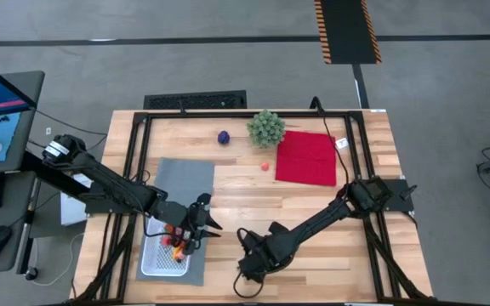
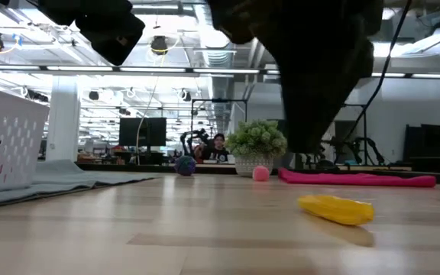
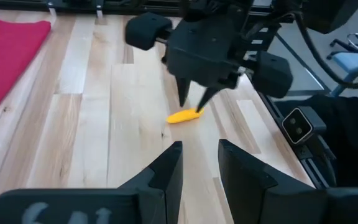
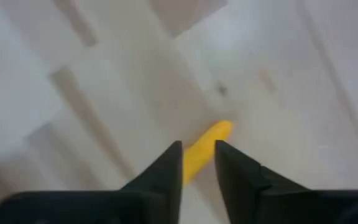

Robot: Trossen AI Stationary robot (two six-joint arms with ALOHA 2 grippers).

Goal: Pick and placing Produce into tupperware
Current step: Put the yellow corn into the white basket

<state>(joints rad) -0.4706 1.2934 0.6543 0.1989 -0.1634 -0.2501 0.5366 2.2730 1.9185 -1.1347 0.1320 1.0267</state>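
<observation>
Produce on bare wood: one yellow piece (image 2: 336, 208), one pink (image 2: 260, 173), one purple ball (image 2: 185, 165).

Robot arms: two, each with one gripper, left (image 1: 204, 223) and right (image 1: 247, 265).
White containers (image 1: 150, 262): one.
Grey mats (image 1: 185, 177): one.
Red cloths (image 1: 306, 158): one.
Green plants (image 1: 265, 127): one.
Purple balls (image 1: 224, 137): one.
Small pink-red fruits on bare wood (image 1: 264, 167): one.
Yellow pieces (image 2: 336, 208): one.
Pieces inside container: several, uncountable.
</observation>
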